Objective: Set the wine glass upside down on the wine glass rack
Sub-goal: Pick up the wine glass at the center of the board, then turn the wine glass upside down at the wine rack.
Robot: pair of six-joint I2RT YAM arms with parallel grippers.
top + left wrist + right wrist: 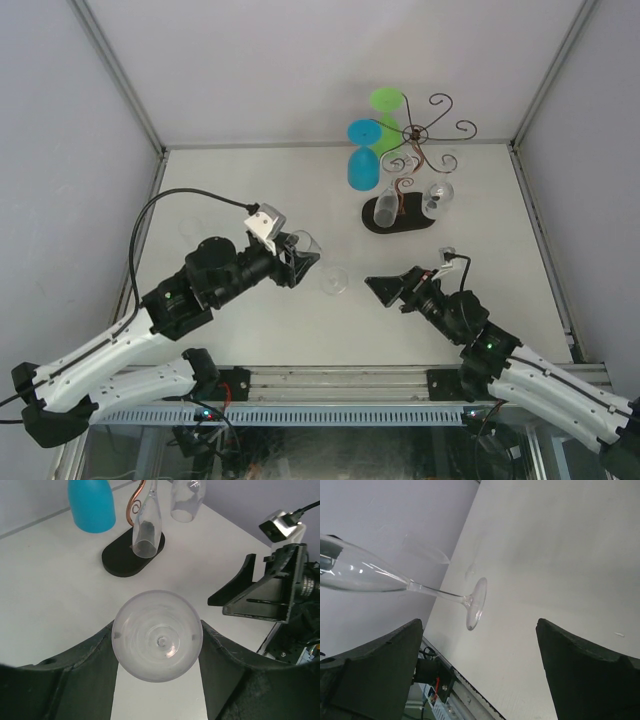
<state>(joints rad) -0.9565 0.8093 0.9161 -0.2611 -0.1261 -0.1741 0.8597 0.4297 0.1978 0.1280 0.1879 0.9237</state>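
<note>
White tabletop (250, 180), grey walls round it. Over the near middle the wine glass (157, 635) is held sideways. Its bowl is clamped between the fingers of the left gripper (296, 258), and its stem and foot point toward the right gripper (392, 287). That one's jaws stand wide apart just beyond the foot, touching nothing. Farther back, well apart from the held glass, the wine glass rack (420, 135) stands on its black oval base (410, 226). A blue glass (363, 160) and a green glass (387, 110) hang upside down from its curled arms. Two clear glasses (385, 208) show lower down, near the base.
</note>
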